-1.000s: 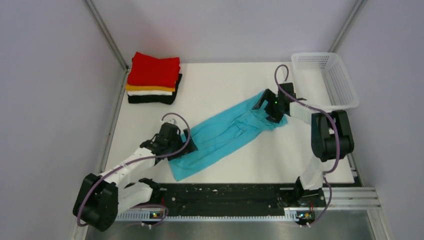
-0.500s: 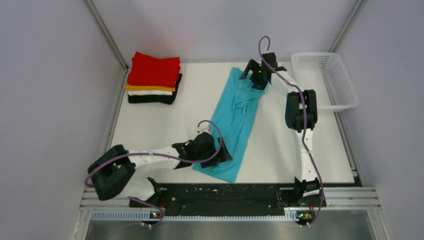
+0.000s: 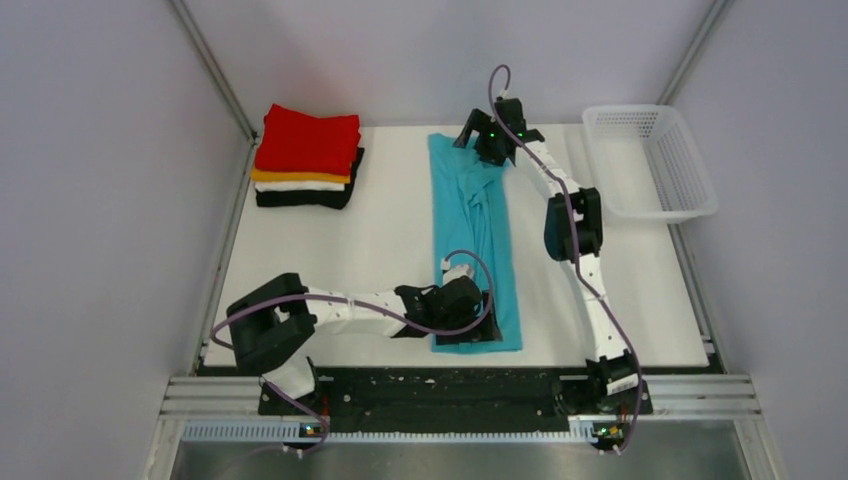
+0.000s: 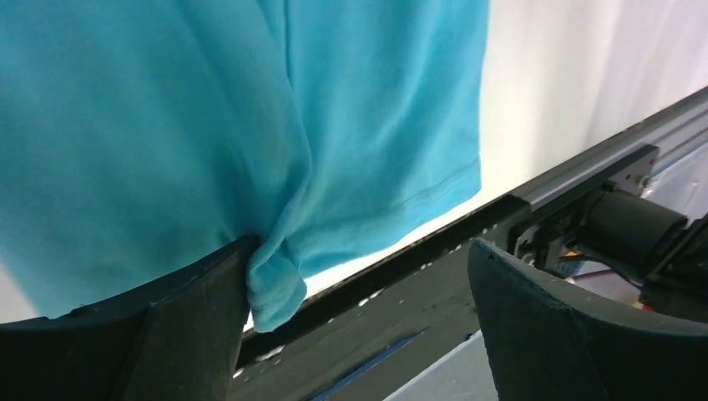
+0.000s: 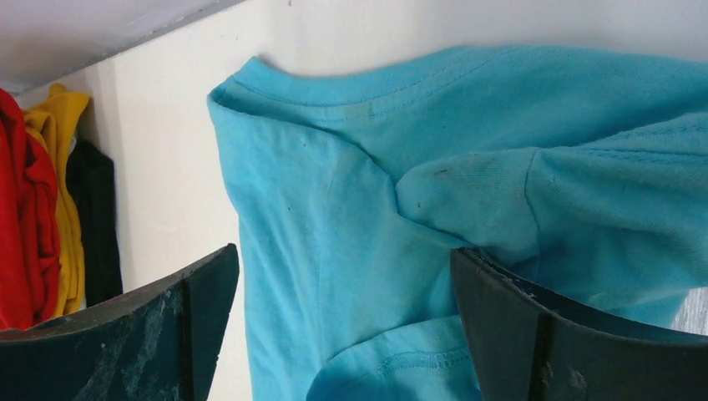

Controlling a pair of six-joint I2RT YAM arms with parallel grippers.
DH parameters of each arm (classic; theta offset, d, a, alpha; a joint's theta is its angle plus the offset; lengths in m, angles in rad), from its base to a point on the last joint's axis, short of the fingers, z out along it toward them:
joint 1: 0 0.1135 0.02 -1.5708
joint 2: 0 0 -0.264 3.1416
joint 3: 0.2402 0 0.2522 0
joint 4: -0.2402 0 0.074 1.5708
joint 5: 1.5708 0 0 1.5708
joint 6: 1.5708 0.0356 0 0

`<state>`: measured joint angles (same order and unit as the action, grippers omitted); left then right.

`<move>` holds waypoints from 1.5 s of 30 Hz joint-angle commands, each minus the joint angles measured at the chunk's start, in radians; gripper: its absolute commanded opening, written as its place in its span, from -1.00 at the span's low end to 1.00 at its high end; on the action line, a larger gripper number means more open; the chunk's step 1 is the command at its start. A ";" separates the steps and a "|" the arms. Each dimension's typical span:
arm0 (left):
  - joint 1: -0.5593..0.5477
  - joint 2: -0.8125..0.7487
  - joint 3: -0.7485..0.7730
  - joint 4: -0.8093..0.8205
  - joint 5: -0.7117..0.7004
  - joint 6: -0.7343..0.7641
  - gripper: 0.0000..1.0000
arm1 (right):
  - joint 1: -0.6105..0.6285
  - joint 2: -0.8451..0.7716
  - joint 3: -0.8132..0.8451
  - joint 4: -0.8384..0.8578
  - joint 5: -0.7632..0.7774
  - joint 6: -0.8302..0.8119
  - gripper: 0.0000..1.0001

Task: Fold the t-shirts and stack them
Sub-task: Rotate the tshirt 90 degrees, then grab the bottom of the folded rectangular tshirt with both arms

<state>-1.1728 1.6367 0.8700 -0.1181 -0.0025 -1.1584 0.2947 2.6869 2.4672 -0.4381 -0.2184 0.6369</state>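
Note:
The turquoise-blue t-shirt (image 3: 478,240) lies as a long narrow strip running from the far edge to the near edge of the white table (image 3: 340,250). My left gripper (image 3: 470,320) sits over its near hem, open, with a bunch of hem touching the left finger (image 4: 175,334); the shirt (image 4: 167,125) fills the left and middle of that view. My right gripper (image 3: 487,138) is over the far collar end, open, above the cloth (image 5: 334,209). A folded stack at the far left holds the red (image 3: 308,140), orange (image 3: 290,176), white (image 3: 300,186) and black (image 3: 300,198) shirts.
A white mesh basket (image 3: 690,170) stands at the far right corner. A black and metal rail (image 3: 450,390) runs along the near table edge, just beyond the shirt's hem. The stack's edge shows in the right wrist view (image 5: 33,217).
The turquoise shirt swung from a diagonal lie to straight front-to-back. My right gripper moved farther back and left with the collar end; my left gripper moved right toward the near edge.

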 commanded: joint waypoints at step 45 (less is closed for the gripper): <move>0.025 -0.232 -0.284 -0.071 -0.157 0.060 -0.15 | 0.327 -1.951 -2.197 -0.043 0.038 0.236 0.34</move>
<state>-1.1576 1.3502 0.5819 -0.1913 -0.1711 -1.0893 0.6018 0.6922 0.2947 -0.5388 -0.1368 0.8429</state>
